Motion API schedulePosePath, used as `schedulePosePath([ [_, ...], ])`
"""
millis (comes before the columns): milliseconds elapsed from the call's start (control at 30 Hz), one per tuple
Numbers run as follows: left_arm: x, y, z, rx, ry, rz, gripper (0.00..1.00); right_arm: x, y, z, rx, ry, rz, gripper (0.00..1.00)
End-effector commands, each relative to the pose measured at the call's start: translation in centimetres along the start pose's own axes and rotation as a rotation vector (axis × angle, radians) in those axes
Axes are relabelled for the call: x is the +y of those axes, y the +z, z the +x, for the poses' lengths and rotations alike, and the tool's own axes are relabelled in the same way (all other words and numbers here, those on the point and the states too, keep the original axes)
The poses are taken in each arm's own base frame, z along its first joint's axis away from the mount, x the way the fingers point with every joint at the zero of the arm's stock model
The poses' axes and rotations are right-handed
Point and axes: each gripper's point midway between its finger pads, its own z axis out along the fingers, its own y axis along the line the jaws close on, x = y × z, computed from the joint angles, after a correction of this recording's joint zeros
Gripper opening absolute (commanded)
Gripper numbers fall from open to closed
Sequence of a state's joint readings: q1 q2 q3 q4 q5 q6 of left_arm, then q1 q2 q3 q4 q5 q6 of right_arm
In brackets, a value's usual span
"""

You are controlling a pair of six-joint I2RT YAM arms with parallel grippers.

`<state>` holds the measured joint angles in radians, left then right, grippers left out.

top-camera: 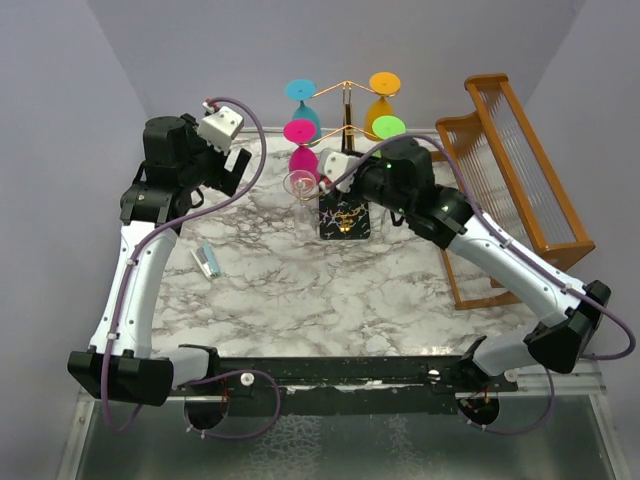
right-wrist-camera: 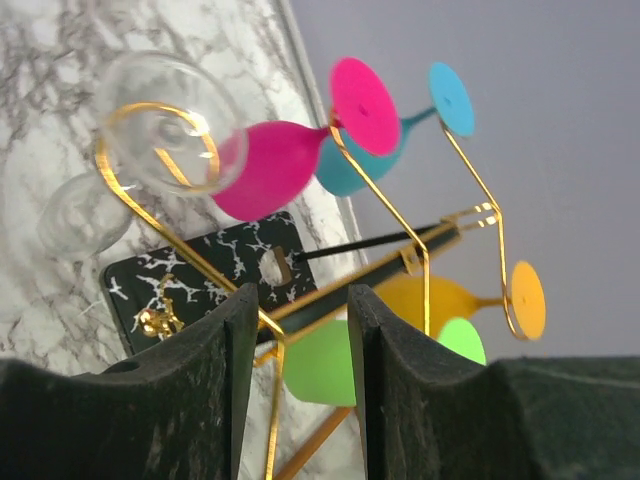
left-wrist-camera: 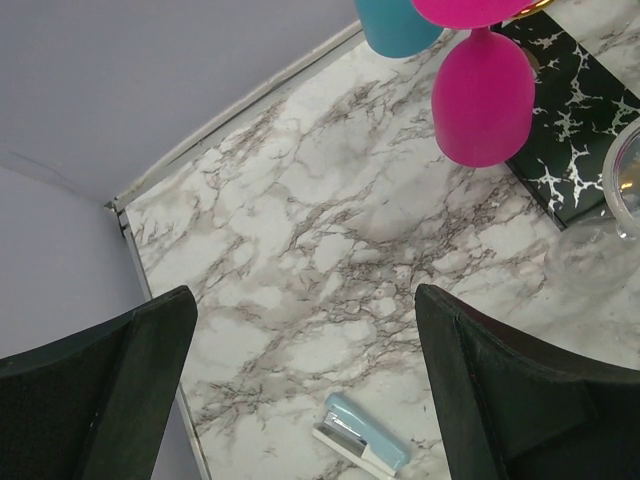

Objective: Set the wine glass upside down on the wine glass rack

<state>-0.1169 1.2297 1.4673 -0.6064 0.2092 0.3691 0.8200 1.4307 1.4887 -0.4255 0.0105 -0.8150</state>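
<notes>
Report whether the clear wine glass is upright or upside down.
Upside down: the clear wine glass hangs with its foot caught in a curled arm of the gold rack, its bowl below, toward the table.

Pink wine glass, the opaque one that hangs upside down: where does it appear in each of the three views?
Top external: the opaque pink wine glass is left of centre, in the upper half.
Left wrist: at the top edge, right of centre, bowl pointing down.
Right wrist: upper middle, lying sideways in the picture.
Shared landmark: the black speckled rectangular base.
</notes>
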Motion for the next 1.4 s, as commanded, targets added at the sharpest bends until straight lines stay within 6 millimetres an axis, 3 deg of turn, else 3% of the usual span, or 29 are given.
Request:
schedulePosePath([
  [0,0.4,0.5,-0.9,-0.043,0.007,-0.002,0.94,-7.9,-4.0,-0.4,-0.083,0.227,0.256,0.42],
  [100,0.9,0.6,-1.0,-0.047,-0.004,-0.027,0.94,-11.2,-6.5,1.5,-0.101,0.358,0.382,0.45],
  [267,1.9,0.5,-1.3,-0.054,-0.034,-0.086,0.94,-14.1,-9.9,4.6,-0.097,0.492,0.571,0.51],
  [333,2.2,0.4,-1.2,-0.056,-0.047,-0.106,0.94,-14.9,-11.1,5.7,-0.103,0.546,0.631,0.60],
  [467,2.5,0.5,-0.9,-0.053,-0.060,-0.126,0.97,-15.3,-11.9,7.1,-0.100,0.596,0.691,0.98],
  [500,2.4,0.5,-0.8,-0.055,-0.062,-0.126,0.98,-15.2,-11.9,7.3,-0.103,0.598,0.690,1.00],
  [833,2.7,0.2,-0.6,-0.053,-0.078,-0.150,0.99,-15.0,-11.7,8.4,-0.094,0.585,0.673,0.99],
  [1167,4.2,-1.2,-1.7,-0.081,-0.106,-0.226,0.99,-16.7,-16.1,8.7,-0.069,0.543,0.817,0.99],
  [1367,5.1,-2.6,-2.1,-0.113,-0.134,-0.268,0.99,-16.2,-16.9,9.1,-0.067,0.516,0.833,0.99],
])
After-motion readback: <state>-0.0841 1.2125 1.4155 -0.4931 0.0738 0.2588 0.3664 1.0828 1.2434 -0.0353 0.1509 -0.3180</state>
